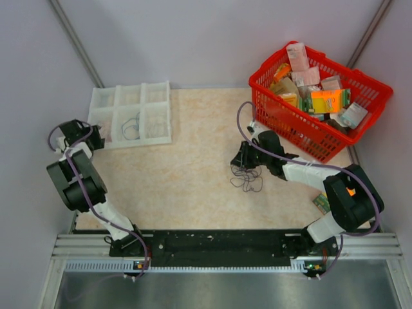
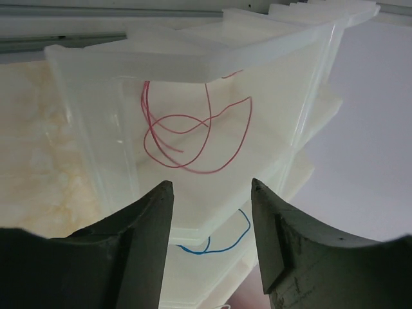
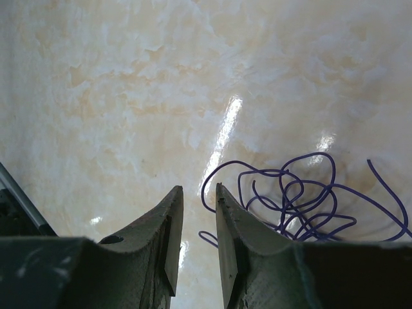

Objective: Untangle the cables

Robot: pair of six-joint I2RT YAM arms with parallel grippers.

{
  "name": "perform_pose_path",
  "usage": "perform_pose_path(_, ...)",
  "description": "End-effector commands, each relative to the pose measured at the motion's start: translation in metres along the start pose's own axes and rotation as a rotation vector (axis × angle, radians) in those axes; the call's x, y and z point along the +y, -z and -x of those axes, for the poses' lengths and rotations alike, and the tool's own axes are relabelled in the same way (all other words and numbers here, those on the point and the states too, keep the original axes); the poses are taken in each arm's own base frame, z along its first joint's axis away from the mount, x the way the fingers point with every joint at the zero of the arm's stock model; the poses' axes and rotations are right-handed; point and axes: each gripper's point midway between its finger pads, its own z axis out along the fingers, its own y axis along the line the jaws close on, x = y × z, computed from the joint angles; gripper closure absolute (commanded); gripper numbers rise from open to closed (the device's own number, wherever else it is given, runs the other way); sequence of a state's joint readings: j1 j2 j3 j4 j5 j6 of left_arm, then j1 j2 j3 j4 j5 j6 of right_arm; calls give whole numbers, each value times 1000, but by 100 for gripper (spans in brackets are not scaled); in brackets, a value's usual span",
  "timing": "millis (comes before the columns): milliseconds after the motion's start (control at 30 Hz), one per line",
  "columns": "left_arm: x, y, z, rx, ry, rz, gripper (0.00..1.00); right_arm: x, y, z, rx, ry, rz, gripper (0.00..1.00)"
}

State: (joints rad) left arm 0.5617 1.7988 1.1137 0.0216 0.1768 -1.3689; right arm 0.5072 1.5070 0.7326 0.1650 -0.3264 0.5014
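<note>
Just right of the middle of the counter (image 1: 187,193), the right hand (image 3: 199,190) is low over the marbled top. Its fingers are only a narrow slit apart. One strand of the purple cables (image 3: 293,196) curves up into that slit, but I cannot tell whether it is pinched. The rest of the tangle lies loose on the counter just beside the hand. From above it is a small dark knot (image 1: 248,179) directly in front of the right hand (image 1: 241,158), towards the near edge. A small packet (image 1: 320,204) lies on the counter by the right arm's elbow.

On the left side, the left hand (image 2: 211,187) is spread wide with nothing between its fingers. It points at the end wall of a translucent compartment tray (image 2: 96,116). A red wire (image 2: 187,138) lies looped in the compartment nearest the hand, and a blue wire (image 2: 219,241) shows in the next one along. From above, the left hand (image 1: 92,136) is at the tray's (image 1: 132,90) left near corner.

At the far right stands a red basket (image 1: 283,119) full of packaged goods (image 1: 329,100).
</note>
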Motion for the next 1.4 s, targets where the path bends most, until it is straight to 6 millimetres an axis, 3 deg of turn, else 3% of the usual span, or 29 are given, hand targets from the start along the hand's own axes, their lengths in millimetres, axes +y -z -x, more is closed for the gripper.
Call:
perform_pose_path(0,-38,33,43,-207,-82,-128,42,6,-2,10,-30,5,36,73)
perform_pose_path(133,-58,51,26,-182,-175,-174,40,5,-4,9,-24,1,39,74)
perform_pose_path(233,-75,76,-13,-131,-275,-208,40,6,-3,9,-24,0,39,75)
perform_pose_path(400,-75,137,-92,-100,-523,-228,40,6,-3,10,-25,1,36,74)
perform_pose_path(500,-46,176,-152,-15,-638,-298,41,2,-2,11,-34,1,8,74)
perform_pose_path(567,-16,198,-196,114,-733,-347,42,-13,2,14,-57,-9,-79,73)
perform_pose_path(600,9,204,-213,187,-783,-359,43,-23,5,15,-71,-21,-142,70)
perform_pose_path(633,13,220,-235,249,-827,-436,43,-32,9,15,-81,-29,-196,68)
perform_pose_path(667,30,233,-254,327,-876,-503,41,-41,13,16,-95,-38,-251,65)
perform_pose_path(700,37,246,-269,377,-921,-582,24,-47,17,17,-108,-57,-292,60)
perform_pose_path(733,50,261,-291,464,-973,-640,15,-50,18,17,-115,-65,-302,56)
perform_pose_path(800,83,277,-319,573,-1067,-653,15,-45,12,14,-95,-76,-268,52)
perform_pose_path(900,134,289,-360,738,-1173,-604,20,-23,-3,6,-30,-95,-129,53)
perform_pose_path(1000,162,296,-401,868,-1258,-584,24,-23,-3,6,-48,-115,-127,58)
perform_pose_path(1133,180,282,-451,947,-1352,-464,30,-30,19,23,-165,-80,-185,59)
perform_pose_path(1367,176,257,-511,961,-1358,-412,36,-57,54,39,-309,-137,-274,59)
